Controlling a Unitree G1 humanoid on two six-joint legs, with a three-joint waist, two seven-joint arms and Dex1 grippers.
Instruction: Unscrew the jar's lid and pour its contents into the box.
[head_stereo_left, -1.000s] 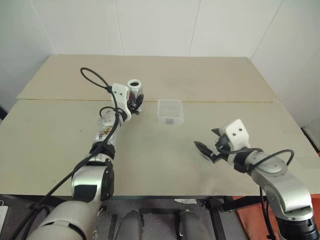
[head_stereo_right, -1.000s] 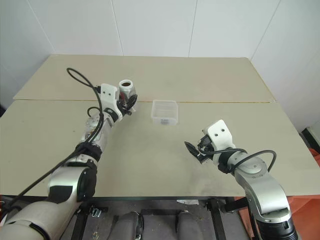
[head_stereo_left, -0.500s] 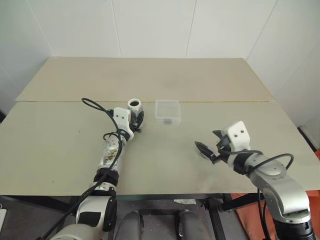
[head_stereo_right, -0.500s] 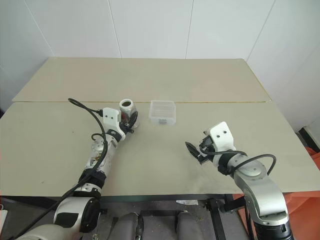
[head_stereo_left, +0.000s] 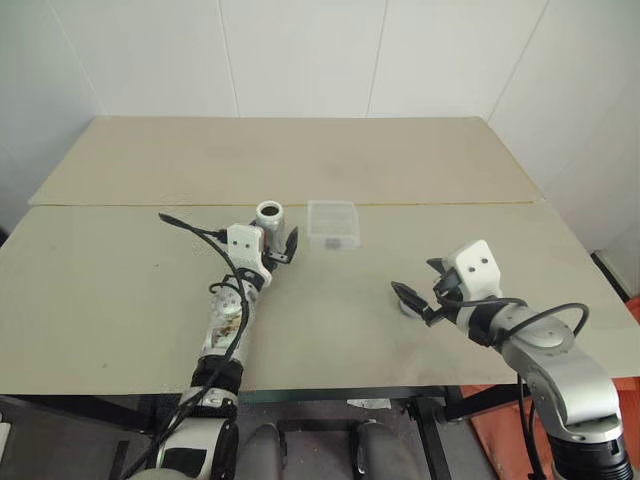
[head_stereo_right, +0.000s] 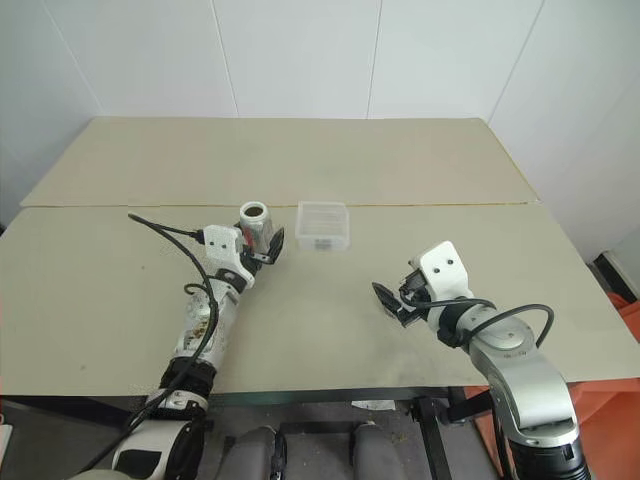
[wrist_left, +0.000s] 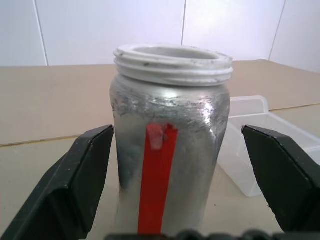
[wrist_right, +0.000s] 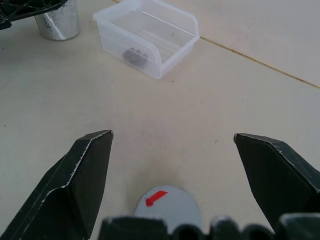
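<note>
**Letting go of the emptied jar**

Judging by the layout, the task looked all but done: the jar stood upright and uncapped on the tabletop, just beside the box, and a small dark bit — the contents, most likely — lay inside the box. The lid rested flat on the tabletop, red mark up, well apart from the jar and directly under the right gripper.

The step in hand appeared to be the release of the jar. The left gripper had its fingers spread wide, one on each side of the jar, with a clear gap on both sides — touching nothing, holding nothing. The right gripper's fingers were likewise wide open above the lid, not gripping it.

What was left seemed small: the left arm would need to draw straight back so neither finger clipped the jar and tipped it toward the box.
</note>
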